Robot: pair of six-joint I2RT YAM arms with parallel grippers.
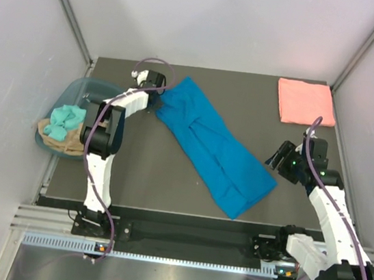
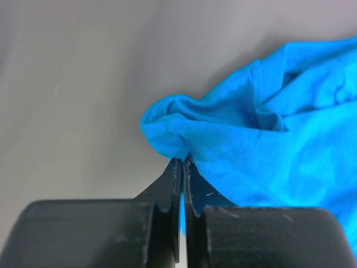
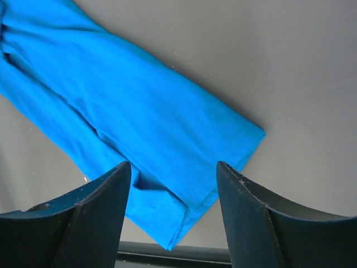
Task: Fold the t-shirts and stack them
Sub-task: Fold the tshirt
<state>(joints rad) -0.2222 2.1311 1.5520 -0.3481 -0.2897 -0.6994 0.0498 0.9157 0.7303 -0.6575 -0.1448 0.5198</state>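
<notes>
Near right: finds right pincer (image 3: 173,173) released, jaws spread wide, hanging over desk (image 1: 134,174) near the end of blue t-shirt (image 1: 217,147), apart from the cloth. Mid-desk: sees blue t-shirt laid out as a long diagonal strip, near right to far left, creased along the middle. Far left: catches left pincer (image 2: 182,162) clenched on the bunched corner of that shirt. Left edge: notes tub (image 1: 87,83) holding teal and tan cloth (image 1: 63,124). Far right corner: spots pink t-shirt (image 1: 306,102) folded flat.
</notes>
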